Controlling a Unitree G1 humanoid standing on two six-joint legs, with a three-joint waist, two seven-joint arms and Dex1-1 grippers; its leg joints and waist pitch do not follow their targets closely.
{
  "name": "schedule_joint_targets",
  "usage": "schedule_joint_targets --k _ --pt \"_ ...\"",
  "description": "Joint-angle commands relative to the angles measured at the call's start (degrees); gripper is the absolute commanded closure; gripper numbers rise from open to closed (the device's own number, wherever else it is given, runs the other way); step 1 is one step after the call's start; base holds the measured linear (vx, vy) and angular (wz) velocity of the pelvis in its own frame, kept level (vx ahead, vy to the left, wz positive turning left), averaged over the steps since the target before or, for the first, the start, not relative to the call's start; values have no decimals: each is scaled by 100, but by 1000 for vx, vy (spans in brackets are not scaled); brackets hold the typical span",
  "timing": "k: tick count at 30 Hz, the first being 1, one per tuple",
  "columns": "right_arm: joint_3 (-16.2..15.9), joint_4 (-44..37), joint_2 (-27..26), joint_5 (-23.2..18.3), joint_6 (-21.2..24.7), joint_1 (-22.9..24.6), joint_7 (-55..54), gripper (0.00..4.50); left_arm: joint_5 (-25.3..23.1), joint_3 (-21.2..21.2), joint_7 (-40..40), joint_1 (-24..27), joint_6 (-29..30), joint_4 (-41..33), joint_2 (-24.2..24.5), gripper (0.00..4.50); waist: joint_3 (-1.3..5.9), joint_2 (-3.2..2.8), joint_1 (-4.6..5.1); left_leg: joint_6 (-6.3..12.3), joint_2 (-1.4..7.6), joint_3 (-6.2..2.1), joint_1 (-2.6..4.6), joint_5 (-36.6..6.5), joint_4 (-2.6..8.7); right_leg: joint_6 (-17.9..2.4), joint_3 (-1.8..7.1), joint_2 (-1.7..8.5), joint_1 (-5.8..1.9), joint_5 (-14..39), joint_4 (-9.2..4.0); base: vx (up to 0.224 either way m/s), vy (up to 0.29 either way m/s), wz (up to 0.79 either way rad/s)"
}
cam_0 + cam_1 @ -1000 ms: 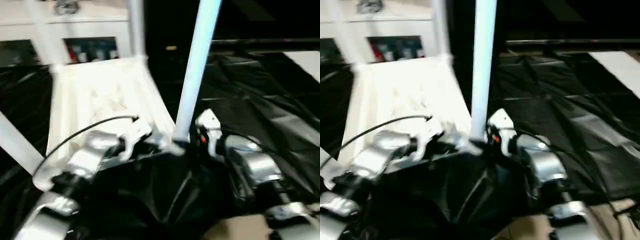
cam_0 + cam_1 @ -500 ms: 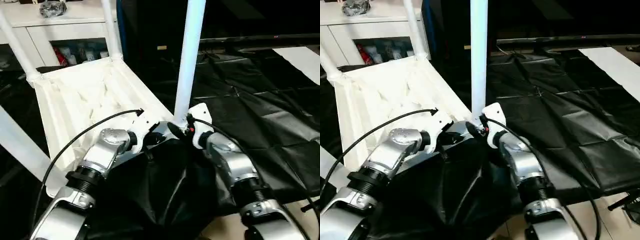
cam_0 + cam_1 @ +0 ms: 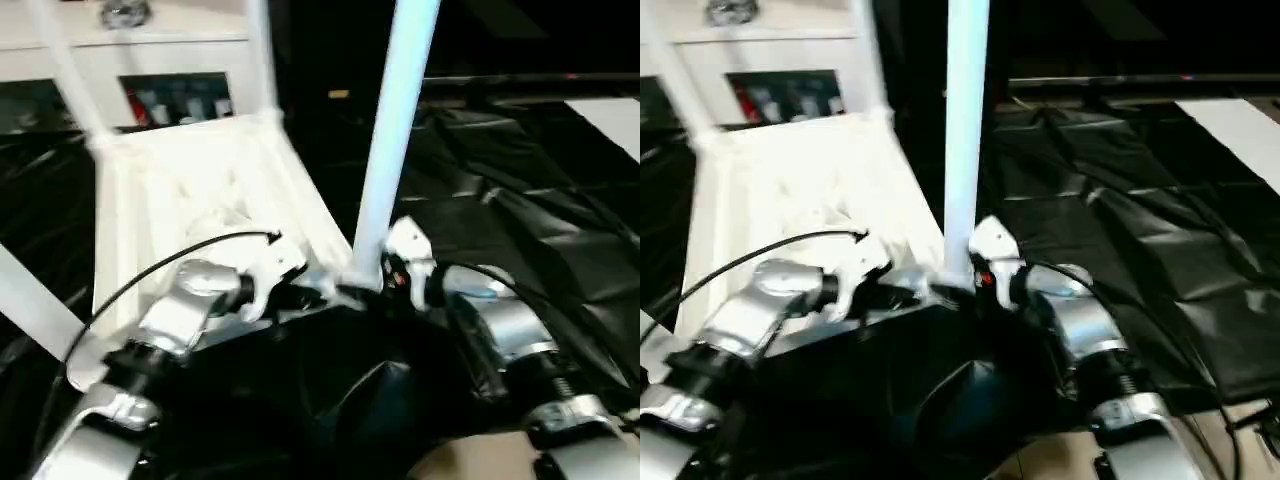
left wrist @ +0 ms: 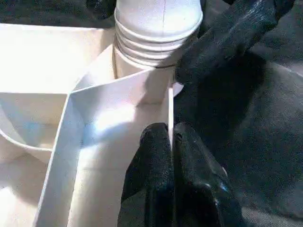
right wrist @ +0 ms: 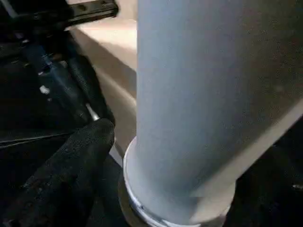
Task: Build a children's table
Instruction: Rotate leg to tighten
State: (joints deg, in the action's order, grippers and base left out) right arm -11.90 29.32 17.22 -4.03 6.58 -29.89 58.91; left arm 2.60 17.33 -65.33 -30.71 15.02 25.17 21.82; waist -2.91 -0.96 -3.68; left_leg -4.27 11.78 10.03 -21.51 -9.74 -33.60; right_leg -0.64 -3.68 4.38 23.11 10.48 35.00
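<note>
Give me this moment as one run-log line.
left gripper: shut on tabletop rim | right gripper: at base of leg, grip unclear | leg: upright in near corner socket, threads showing

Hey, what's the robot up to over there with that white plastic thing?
It is assembling a children's table. The tabletop lies upside down on black sheeting, with legs standing in its corners. The left gripper is pinched shut on the tabletop's rim beside the near corner socket. The right gripper is at the base of the near leg, whose threaded end sits in that socket.
</note>
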Motion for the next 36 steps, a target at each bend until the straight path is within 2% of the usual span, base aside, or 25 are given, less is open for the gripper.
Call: schedule_joint_targets --k 1,6,7,9,11,16,23,24,25,27,29,31,32,33,34,35,36 --pt "-76 -119 97 -101 -38 25 291 62 202 87 -439 -42 -198 -361 33 450 365 28 3 230 143 -3 92 -1343 382 -1258 246 320 -275 1223 -423 0 0 0" --pt "-73 -169 276 -185 -24 42 657 62 293 87 -828 34 -211 -469 258 450 373 31 -44 243 143 4 92 -1218 370 -1328 245 318 -281 992 -392 0 0 0" --pt "-57 -161 286 -213 -8 37 708 87 299 87 -881 47 -224 -473 291 450 375 30 -63 249 143 5 90 -1172 368 -1340 245 319 -283 940 -385 0 0 0" --pt "-32 -153 297 -270 17 31 776 87 328 85 -941 66 -240 -480 323 450 381 29 -88 258 144 8 93 -1139 364 -1358 243 316 -283 869 -373 0 0 0" --pt "-21 -169 300 -309 37 38 839 111 333 84 -971 79 -248 -485 343 450 376 31 -111 245 147 8 94 -1163 367 -1356 242 321 -282 902 -375 0 0 0" --pt "-19 -212 281 -355 59 85 917 155 321 75 -987 85 -231 -477 341 450 380 44 -114 218 142 4 89 -1147 367 -1312 240 322 -289 959 -374 0 0 0" --pt "-55 -314 221 -402 60 207 928 174 279 73 -799 68 -220 -418 201 450 387 39 -123 233 143 6 89 -1065 357 -1330 239 323 -289 852 -367 0 0 0" --pt "-26 -247 78 -355 80 230 639 174 203 15 -384 -24 -135 -298 -29 450 387 42 -124 232 141 6 89 -1074 357 -1330 240 318 -287 847 -367 0 0 0" --pt "-26 -247 78 -355 80 230 639 175 203 15 -384 -24 -135 -298 -29 450 382 34 -115 228 143 10 93 -1104 359 -1334 245 318 -272 868 -371 0 0 0" --pt "8 -180 -36 -310 113 226 402 175 168 -25 -139 -86 -79 -220 -174 450 381 51 -111 182 135 1 82 -1149 366 -1295 240 327 -296 995 -381 0 0 0" --pt "92 25 -313 -187 179 173 -210 175 86 -82 337 -219 13 -60 -468 450 353 52 -73 101 114 2 97 -1310 375 -1203 240 329 -271 1366 -443 0 0 0" --pt "127 117 -427 -134 198 146 -470 175 46 -91 507 -268 32 2 -574 450 358 62 -72 55 105 -8 88 -1329 377 -1071 236 342 -287 1634 -464 0 0 0" --pt "250 359 -800 -65 238 50 -1187 176 -75 -122 1023 -425 72 214 -885 450 354 60 -40 49 100 -10 72 -1299 378 -1015 242 339 -284 1688 -472 0 0 0" --pt "304 455 -968 -51 254 9 -1486 176 -124 -136 1246 -494 90 306 -1021 450 342 54 -22 37 93 -2 92 -1337 379 -998 241 327 -254 1765 -495 0 0 0" --pt "304 455 -968 -51 254 9 -1486 176 -124 -136 1246 -494 90 306 -1021 450 350 60 9 -22 83 -28 88 -1383 387 -967 223 343 -281 1928 -492 0 0 0" --pt "374 572 -1169 -16 264 -53 -1898 176 -170 -171 1514 -577 112 414 -1185 450 352 62 39 -9 87 -20 87 -1374 380 -955 226 333 -270 1903 -504 0 0 0" --pt "443 701 -1375 30 239 -129 -2351 176 -218 -220 1828 -662 140 524 -1349 450 346 37 73 -23 87 -29 80 -1413 394 -961 226 331 -263 1910 -511 0 0 0"
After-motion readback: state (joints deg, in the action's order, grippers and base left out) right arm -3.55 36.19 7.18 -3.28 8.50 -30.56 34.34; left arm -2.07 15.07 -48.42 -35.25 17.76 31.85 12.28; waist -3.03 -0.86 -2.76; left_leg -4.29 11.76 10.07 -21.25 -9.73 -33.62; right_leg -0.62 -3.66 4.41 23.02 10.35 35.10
